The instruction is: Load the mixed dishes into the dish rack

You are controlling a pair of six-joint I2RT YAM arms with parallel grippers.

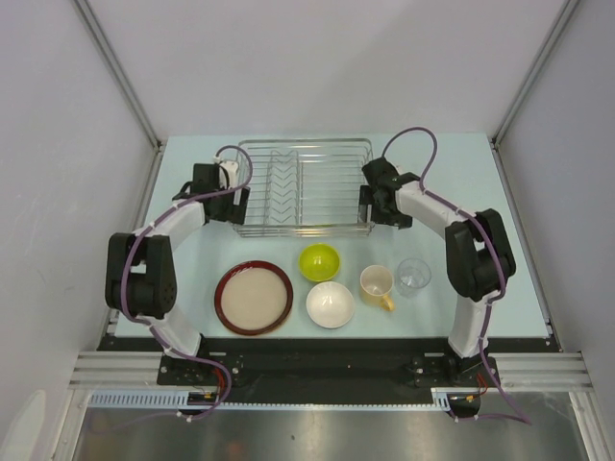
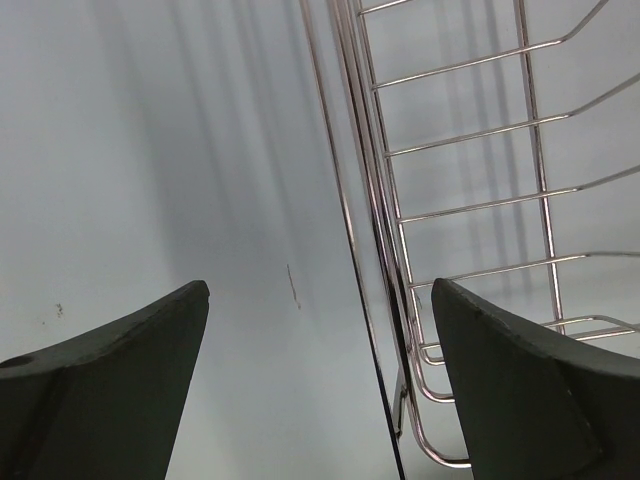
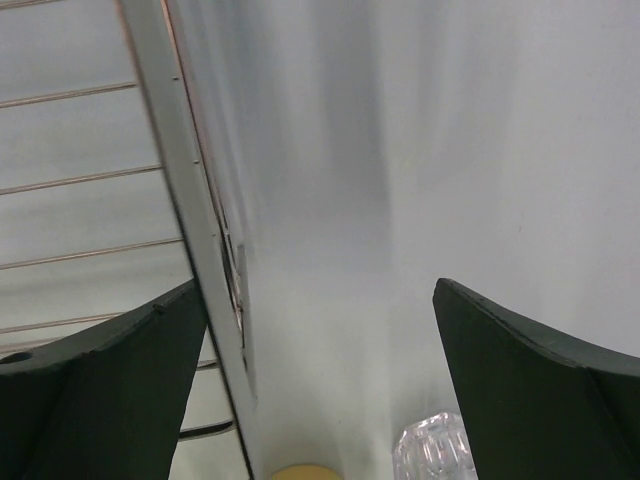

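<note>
at both ends of the dish rack (image 1: 304,182), you are holding the left tool (image 2: 320,290) and right tool (image 3: 318,285) spread astride its walls; nothing is loaded, so next likely means gripping the rack.

silver rack (image 1: 305,187) | lime-green bowl (image 1: 320,261) | white bowl (image 1: 330,303) | yellow mug (image 1: 377,284)

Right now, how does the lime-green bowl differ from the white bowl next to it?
Colour: the lime-green bowl is bright yellow-green, the white bowl plain white. Place: the lime-green bowl sits closer to the dish rack, the white bowl closer to the front edge of the table. Size: the white bowl looks a little wider than the lime-green bowl. Both stand upright and empty, outside the rack.
</note>
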